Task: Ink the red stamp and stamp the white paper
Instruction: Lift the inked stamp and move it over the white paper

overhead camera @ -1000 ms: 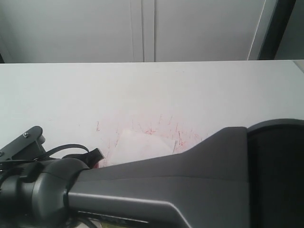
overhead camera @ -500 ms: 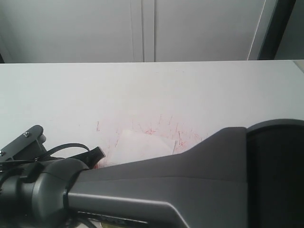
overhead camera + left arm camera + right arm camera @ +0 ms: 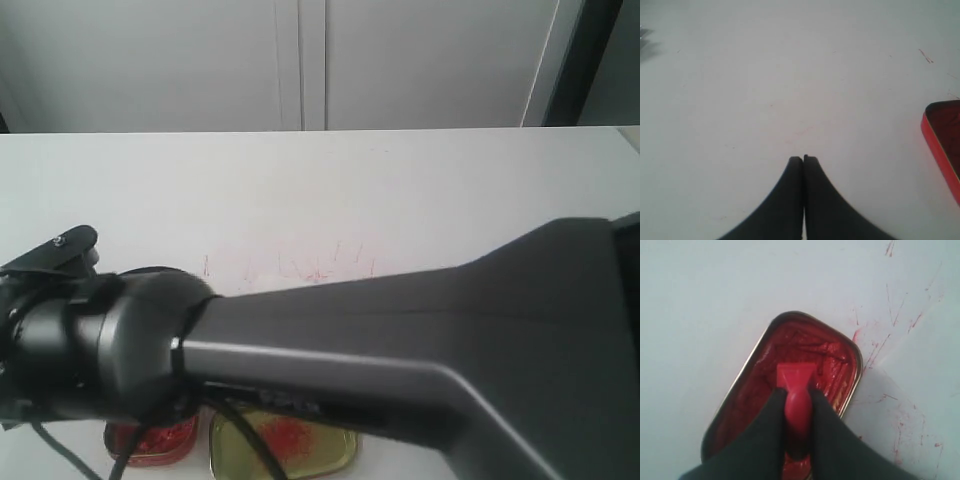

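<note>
The right gripper (image 3: 796,395) is clenched on the red stamp (image 3: 795,376), a small bright plastic piece with a square block base and a short knobbed handle. Its two black fingers (image 3: 771,410) pinch the handle from both sides and the base points downward. The stamp sits over the middle of the ink tin (image 3: 805,342), an oblong dark-rimmed metal tin filled with rough red paste. I cannot tell whether the stamp's face is pressed into the paste or only just above it.

In the exterior view the tin (image 3: 150,442) lies at the near left. Just to its right is the gold tray (image 3: 290,455), shiny yellow with a red smudge. The right arm (image 3: 420,340) reaches across from the right and fills most of that view.

The white paper (image 3: 920,395), a thin flat sheet marked with a few red streaks, lies just beside the tin. It is on the tin's far-right side, toward the red-speckled patch of the white table (image 3: 400,190), and the arm hides it in the exterior view.

The left gripper (image 3: 803,159) has its fingers pressed together with nothing between them. It hangs over bare table at the left, with one end of the tin at the edge of its camera's picture.

The step in hand looks like the inking. The next move calls for a straight lift clear of the tin's rim, a short carry to the far right until the stamp is over the paper, and a flat, square press down without sliding, so the print does not smear.
</note>
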You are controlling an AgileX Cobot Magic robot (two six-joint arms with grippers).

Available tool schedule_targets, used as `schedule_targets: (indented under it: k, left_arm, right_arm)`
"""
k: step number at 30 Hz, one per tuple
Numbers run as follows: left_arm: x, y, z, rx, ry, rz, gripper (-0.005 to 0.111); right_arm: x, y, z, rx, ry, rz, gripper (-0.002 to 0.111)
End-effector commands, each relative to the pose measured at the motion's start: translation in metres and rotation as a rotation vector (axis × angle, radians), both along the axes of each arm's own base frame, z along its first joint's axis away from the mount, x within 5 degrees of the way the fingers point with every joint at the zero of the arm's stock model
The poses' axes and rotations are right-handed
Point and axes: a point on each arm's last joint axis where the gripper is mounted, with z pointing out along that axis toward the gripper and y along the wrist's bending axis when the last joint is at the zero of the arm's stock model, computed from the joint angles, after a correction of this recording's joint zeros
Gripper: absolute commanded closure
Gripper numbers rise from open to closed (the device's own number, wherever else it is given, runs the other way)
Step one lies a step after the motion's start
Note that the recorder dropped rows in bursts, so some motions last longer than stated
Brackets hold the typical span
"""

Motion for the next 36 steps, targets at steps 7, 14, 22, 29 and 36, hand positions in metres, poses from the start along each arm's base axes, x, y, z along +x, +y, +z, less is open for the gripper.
schedule_targets:
  k: [7,14,22,29,36]
  left_arm:
    - [0.000,0.000,-0.001,-0.002,0.000,0.002,0.107]
    - [0.000,0.000,-0.001,-0.002,0.000,0.002,0.107]
    - [0.000,0.000,-0.001,-0.002,0.000,0.002,0.107]
    - [0.000,0.000,-0.001,-0.002,0.000,0.002,0.107]
    - [0.000,0.000,-0.001,-0.002,0.000,0.002,0.107]
  right_arm:
    - [0.035,-0.025,0.028,0.051,0.077,0.006,0.108]
    - [0.059,-0.043,0.032,0.058,0.139,0.004,0.108]
    - [0.078,-0.057,0.030,0.064,0.194,0.005,0.108]
    - [0.097,-0.073,0.029,0.059,0.224,-0.015,0.108]
    - [0.114,-0.090,0.027,0.053,0.263,-0.042,0.108]
